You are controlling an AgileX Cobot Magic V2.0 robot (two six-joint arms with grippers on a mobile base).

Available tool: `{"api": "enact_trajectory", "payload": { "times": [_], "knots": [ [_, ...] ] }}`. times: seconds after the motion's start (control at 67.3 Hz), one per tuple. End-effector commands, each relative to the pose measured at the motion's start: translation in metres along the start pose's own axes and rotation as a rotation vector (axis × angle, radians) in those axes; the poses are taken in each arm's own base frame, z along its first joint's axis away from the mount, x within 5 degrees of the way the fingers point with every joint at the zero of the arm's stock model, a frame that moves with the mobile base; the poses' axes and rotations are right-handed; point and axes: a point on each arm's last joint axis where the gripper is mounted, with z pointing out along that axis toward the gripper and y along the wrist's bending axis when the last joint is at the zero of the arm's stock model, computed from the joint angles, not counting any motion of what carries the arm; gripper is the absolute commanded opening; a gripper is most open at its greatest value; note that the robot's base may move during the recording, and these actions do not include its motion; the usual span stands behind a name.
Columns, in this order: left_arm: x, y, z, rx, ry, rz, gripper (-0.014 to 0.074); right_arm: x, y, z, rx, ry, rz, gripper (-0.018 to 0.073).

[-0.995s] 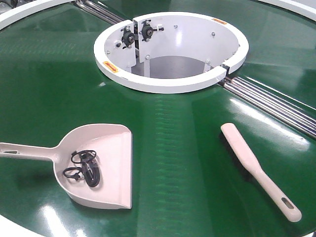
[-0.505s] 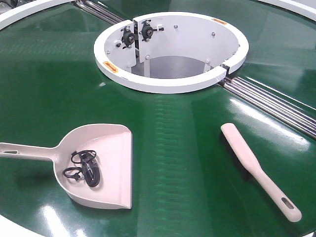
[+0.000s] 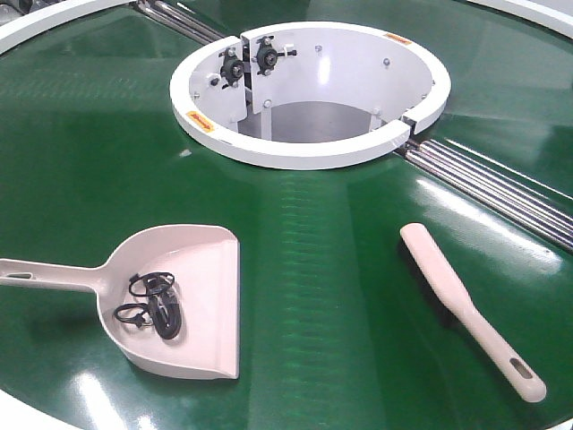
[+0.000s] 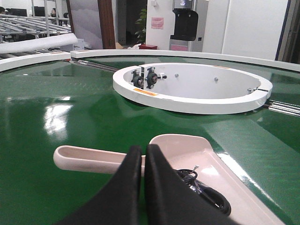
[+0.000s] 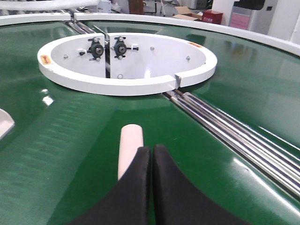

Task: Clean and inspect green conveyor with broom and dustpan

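Note:
The green conveyor [image 3: 322,251] fills the front view. On it at front left lies the beige dustpan [image 3: 192,269], its handle pointing left, with dark wire rings [image 3: 154,305] inside the scoop. The beige broom [image 3: 457,300] lies at front right, slotted handle toward the near edge. Neither gripper shows in the front view. In the left wrist view my left gripper [image 4: 143,149] is shut and empty, hanging over the dustpan [image 4: 187,147] near its handle. In the right wrist view my right gripper [image 5: 151,149] is shut, with the broom's far end [image 5: 130,145] just beyond and left of its tips.
A white central ring [image 3: 309,94] with bearings on its inner wall stands at the back middle. Steel rollers [image 3: 501,184] run from the ring toward the right edge. The white rim [image 3: 36,27] curves along the far left and near edge.

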Motion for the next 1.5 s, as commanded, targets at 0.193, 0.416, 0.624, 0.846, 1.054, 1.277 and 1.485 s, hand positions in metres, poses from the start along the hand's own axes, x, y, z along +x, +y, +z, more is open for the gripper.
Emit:
{"api": "enact_trajectory", "payload": {
  "times": [0.193,0.416,0.624,0.846,1.054,1.277,1.485],
  "knots": [
    [0.003,-0.001,0.000,0.010,-0.060,-0.011,-0.0008,0.030,-0.002,0.000,0.099,-0.192,0.032,-0.0010],
    [0.003,-0.001,0.000,0.010,-0.060,-0.011,-0.0008,0.058,0.001,-0.001,0.093,-0.210,0.108,-0.0010],
    [0.003,-0.001,0.000,0.010,-0.060,-0.011,-0.0008,0.058,0.001,0.000,0.094,-0.208,0.100,-0.0010],
    [0.003,-0.001,0.000,0.010,-0.060,-0.011,-0.0008,0.059,0.001,0.000,0.094,-0.208,0.100,-0.0010],
    [0.003,-0.001,0.000,0.010,-0.060,-0.011,-0.0008,0.059,0.001,0.000,0.094,-0.208,0.100,-0.0010],
    [0.003,-0.001,0.000,0.010,-0.060,-0.011,-0.0008,0.059,0.001,0.000,0.094,-0.208,0.100,-0.0010],
    [0.003,-0.001,0.000,0.010,-0.060,-0.011,-0.0008,0.059,0.001,0.000,0.094,-0.208,0.100,-0.0010]
  ]
}}
